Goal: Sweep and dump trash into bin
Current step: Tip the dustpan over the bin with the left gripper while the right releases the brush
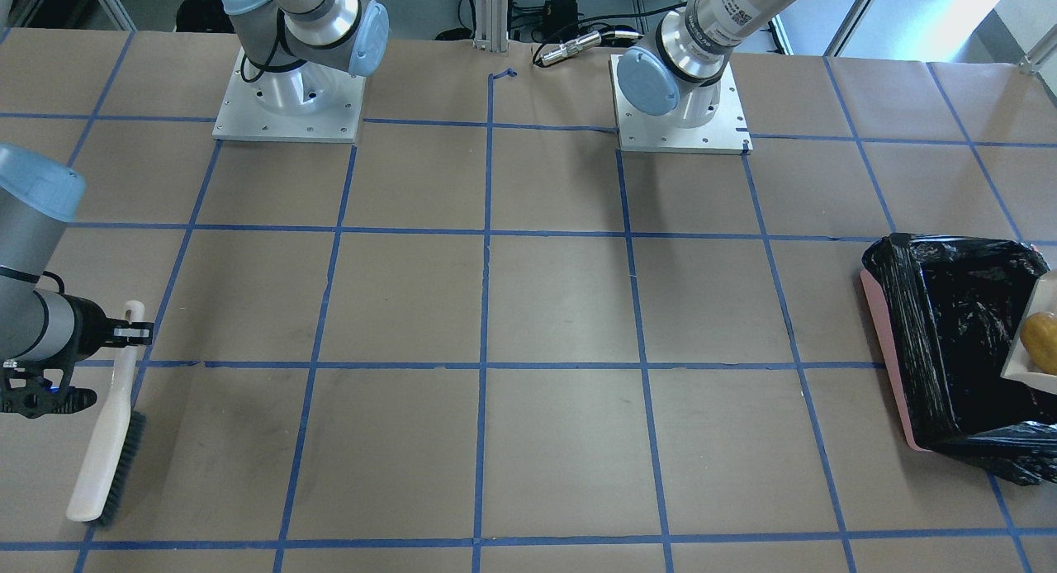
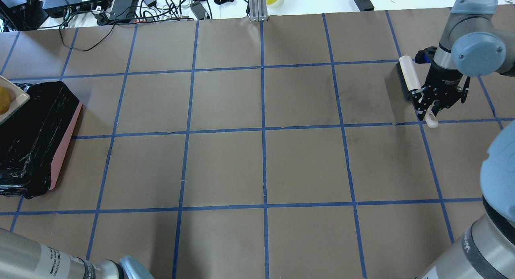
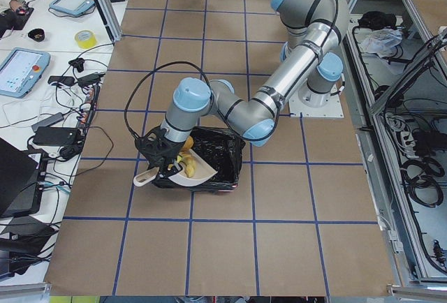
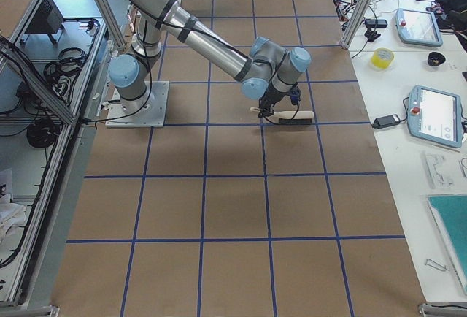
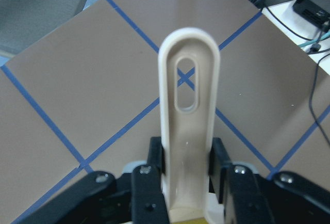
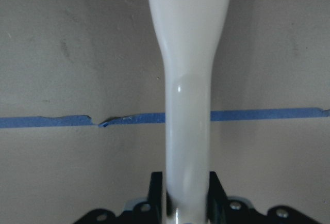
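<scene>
The pink bin (image 1: 888, 350) with its black bag stands at the table's end; it also shows in the overhead view (image 2: 36, 134) and the left view (image 3: 223, 153). My left gripper (image 5: 188, 182) is shut on the beige dustpan's handle (image 5: 188, 131) and holds the dustpan (image 3: 195, 172) over the bin. The yellow-brown lump (image 1: 1040, 342) lies in the pan with other yellow scraps (image 3: 185, 160) that I cannot tell apart. My right gripper (image 2: 428, 110) is shut on the beige brush (image 2: 408, 76), whose bristles rest on the table at the opposite end.
Both arm bases (image 1: 289, 102) stand on plates at the robot's side of the brown table with its blue tape grid (image 2: 263, 130). Cables and power bricks (image 2: 120, 5) lie beyond the far edge.
</scene>
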Tool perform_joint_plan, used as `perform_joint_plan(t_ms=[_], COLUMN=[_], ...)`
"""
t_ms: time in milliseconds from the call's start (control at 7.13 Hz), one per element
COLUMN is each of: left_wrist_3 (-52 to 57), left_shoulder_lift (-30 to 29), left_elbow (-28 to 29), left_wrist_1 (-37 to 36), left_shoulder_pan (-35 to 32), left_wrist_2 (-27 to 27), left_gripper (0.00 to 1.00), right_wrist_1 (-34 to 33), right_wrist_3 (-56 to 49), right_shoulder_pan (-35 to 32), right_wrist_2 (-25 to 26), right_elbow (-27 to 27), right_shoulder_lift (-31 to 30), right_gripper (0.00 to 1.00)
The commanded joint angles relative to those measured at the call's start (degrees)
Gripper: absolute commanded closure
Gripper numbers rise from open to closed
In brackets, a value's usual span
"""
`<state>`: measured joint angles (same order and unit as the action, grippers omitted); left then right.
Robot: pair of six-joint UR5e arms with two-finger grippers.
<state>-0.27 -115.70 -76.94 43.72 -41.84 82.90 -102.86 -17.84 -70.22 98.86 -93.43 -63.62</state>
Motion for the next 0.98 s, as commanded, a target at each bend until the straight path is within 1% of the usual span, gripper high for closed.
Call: perform_joint_plan(t_ms=[0,140,421,561,701,842], left_wrist_3=[8.03,9.57,12.12,15.79,19.48,20.56], left_shoulder_lift=[1.7,1.88,2.58,3.02,3.11,3.63], left_elbow=[-1.36,-1.89,-1.81,-1.81,-2.07,-3.46], left_wrist_1=[-6.16,-7.85,-9.96,-12.93,-17.31,-22.49], left_shoulder_pan=[-2.28,-2.02,-2.11,-2.11,-2.2,-2.89], left_wrist_2=[-1.59,-4.73,-5.37,-8.77,-10.11,-10.12], left_gripper=[1.0,1.0,1.0,1.0,1.0,1.0], right_wrist_1=[-2.32,-2.78,-2.78,-2.78,-2.78,-2.78], right_wrist_3=[-0.87,-1.32,-1.32,-1.23,-1.23,-1.15], right_shoulder_pan=[0.0,0.0,0.0,0.0,-0.09,-0.26], right_wrist_2=[-0.07,-0.07,-0.07,-0.07,-0.16,-0.24], right_elbow=[0.0,0.0,0.26,0.61,0.62,1.23], right_shoulder_lift=[0.07,0.07,-0.19,-1.06,-1.51,-2.9], right_gripper=[0.05,0.01,0.01,0.0,0.0,0.0])
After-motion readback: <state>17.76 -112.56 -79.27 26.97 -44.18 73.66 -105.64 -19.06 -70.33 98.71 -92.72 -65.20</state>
